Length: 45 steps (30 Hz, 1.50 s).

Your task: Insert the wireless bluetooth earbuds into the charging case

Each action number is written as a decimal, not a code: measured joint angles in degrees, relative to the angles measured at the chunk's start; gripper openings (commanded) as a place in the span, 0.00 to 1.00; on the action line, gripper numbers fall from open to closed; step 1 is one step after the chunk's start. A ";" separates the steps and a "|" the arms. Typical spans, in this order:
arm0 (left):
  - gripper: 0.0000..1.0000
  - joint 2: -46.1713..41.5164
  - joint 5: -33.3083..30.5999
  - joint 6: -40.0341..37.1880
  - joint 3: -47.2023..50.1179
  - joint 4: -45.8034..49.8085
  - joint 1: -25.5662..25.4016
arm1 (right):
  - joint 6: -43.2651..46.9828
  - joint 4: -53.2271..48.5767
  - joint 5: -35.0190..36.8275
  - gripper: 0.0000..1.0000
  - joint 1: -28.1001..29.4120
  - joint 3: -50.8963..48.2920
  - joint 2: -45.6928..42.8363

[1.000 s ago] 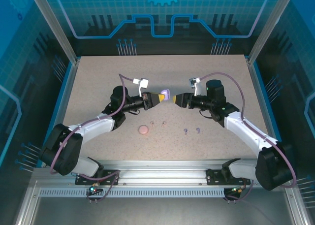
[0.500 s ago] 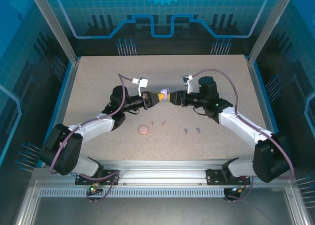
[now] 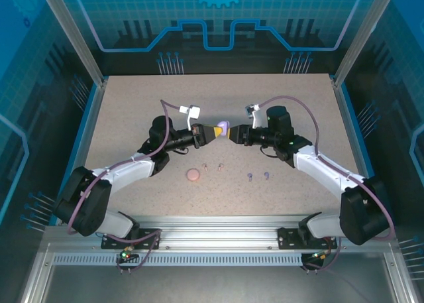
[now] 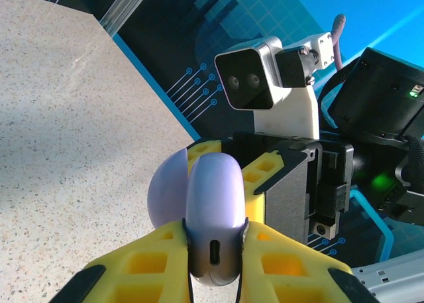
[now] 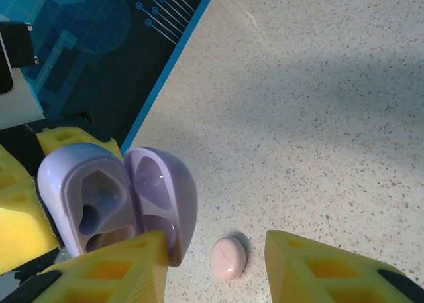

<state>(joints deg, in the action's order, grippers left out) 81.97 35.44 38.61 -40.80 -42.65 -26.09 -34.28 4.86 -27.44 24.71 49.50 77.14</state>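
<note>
My left gripper [image 3: 220, 130] is shut on the purple charging case [image 3: 223, 126], holding it above the table's middle. In the left wrist view the case [image 4: 213, 203] stands on edge between the yellow fingers [image 4: 291, 263], port facing the camera. Its lid [image 5: 165, 193] is hinged open and the empty wells [image 5: 93, 200] show. My right gripper [image 3: 236, 134] is open right beside the case; one of its fingers [image 5: 112, 270] lies against the lid's lower edge. Two pink earbuds [image 3: 212, 166] and two purple earbuds [image 3: 258, 176] lie on the table below.
A shut pink round case [image 3: 193, 175] rests on the table left of the pink buds, seen between my right fingers [image 5: 228, 257]. The speckled tabletop [image 3: 132, 111] is bordered by a blue rim and enclosure posts.
My right gripper has moved left, from a gap away up to the purple case. The left arm and the case have stayed in place.
</note>
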 measured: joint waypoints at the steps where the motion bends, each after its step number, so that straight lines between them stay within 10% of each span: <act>1: 0.00 0.02 0.00 0.00 0.00 0.00 0.00 | -0.11 0.22 -0.02 0.43 0.00 0.00 0.20; 10: 0.00 0.04 -0.04 0.02 0.00 -0.02 0.00 | -0.72 0.76 -0.46 0.37 0.00 1.40 2.03; 23: 0.00 0.09 -0.68 0.28 0.00 -0.66 0.02 | -1.60 1.18 -1.92 0.00 0.00 3.04 2.84; 33: 0.64 0.13 -1.09 0.39 0.00 -2.08 0.57 | 1.73 -4.57 0.46 0.00 -0.83 6.62 3.26; 45: 0.77 -3.30 2.19 -9.94 -9.33 15.10 7.19 | 17.03 -19.98 6.08 0.00 -2.25 19.17 8.57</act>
<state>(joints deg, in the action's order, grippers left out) 78.67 37.63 28.67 -50.13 -27.55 -18.90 -17.26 -15.11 -21.37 22.46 68.66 85.71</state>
